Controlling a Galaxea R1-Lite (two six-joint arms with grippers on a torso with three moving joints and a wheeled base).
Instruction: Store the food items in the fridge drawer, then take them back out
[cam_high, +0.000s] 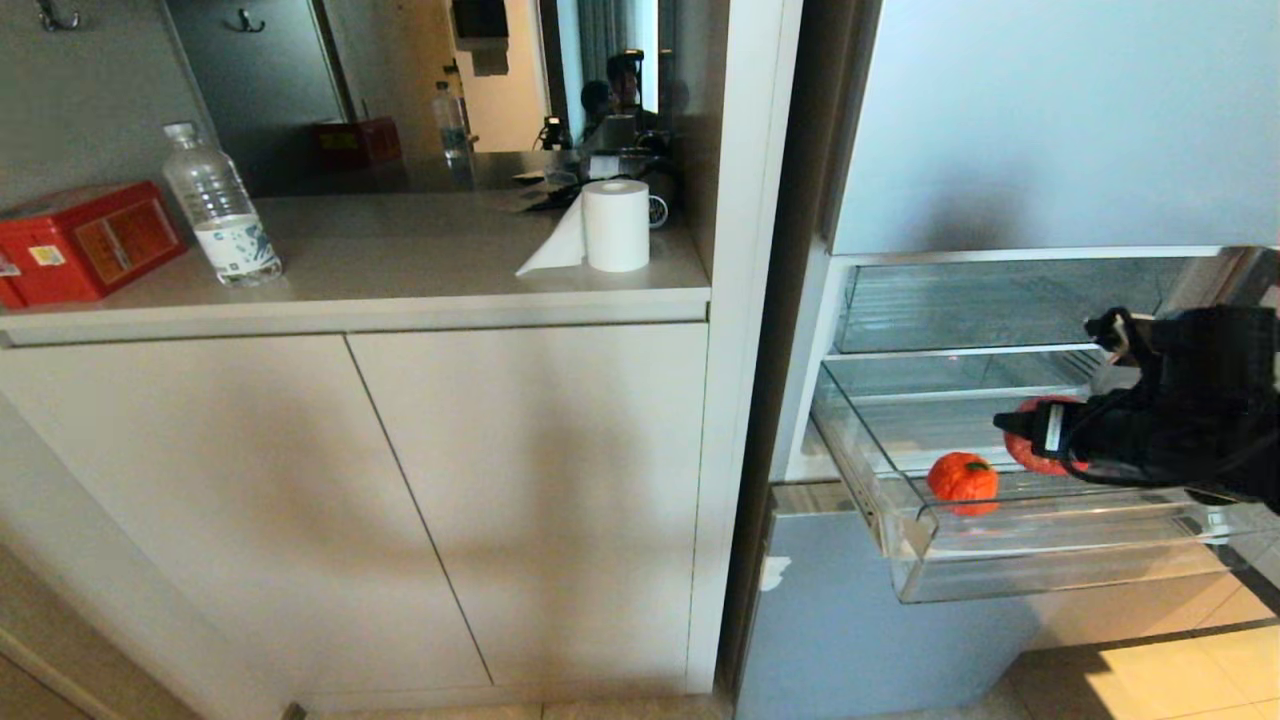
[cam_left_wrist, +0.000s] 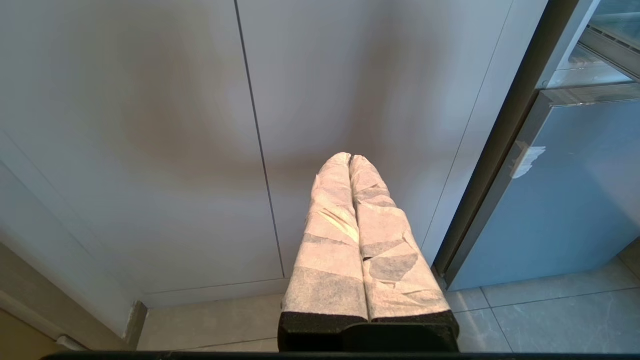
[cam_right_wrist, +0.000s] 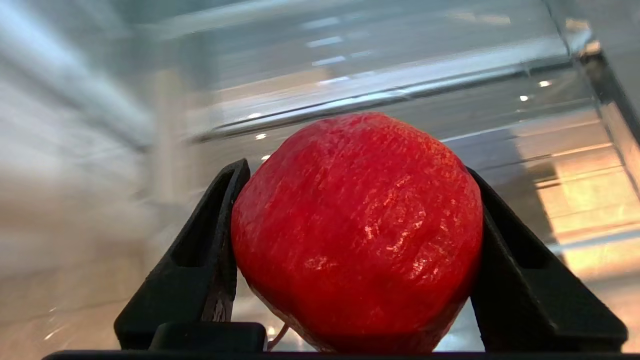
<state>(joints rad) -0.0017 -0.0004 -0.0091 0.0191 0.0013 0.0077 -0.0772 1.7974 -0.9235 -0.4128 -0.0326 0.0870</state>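
Landmark: the clear fridge drawer (cam_high: 1040, 560), pulled out from the open fridge, its tall front lip nearest the camera.

Just behind that lip, toward the drawer's left half, the orange fruit (cam_high: 963, 480) sits on the drawer floor, green stem cap up. It is clear of any gripper.

To the right of the orange and a little further back in the drawer, the red apple (cam_high: 1030, 455) shows partly from behind the black right arm, which reaches in over the drawer from the right edge of the head view. The right gripper (cam_right_wrist: 355, 250) has its two black fingers (cam_right_wrist: 200, 265) spread wide and pressed against opposite sides of the apple (cam_right_wrist: 357, 230); the apple fills the gap between them and is held. Clear drawer walls and shelf ribs show behind it.

Beyond the drawer's back, glass shelves (cam_high: 960, 350) run into the fridge.

Well left of the drawer, outside the fridge, the left gripper (cam_left_wrist: 350, 160) hangs before the pale cabinet doors (cam_left_wrist: 200, 125), its taped fingers pressed together, holding nothing.

On the counter above those doors: paper roll (cam_high: 615, 225), water bottle (cam_high: 218, 205), red box (cam_high: 85, 240).
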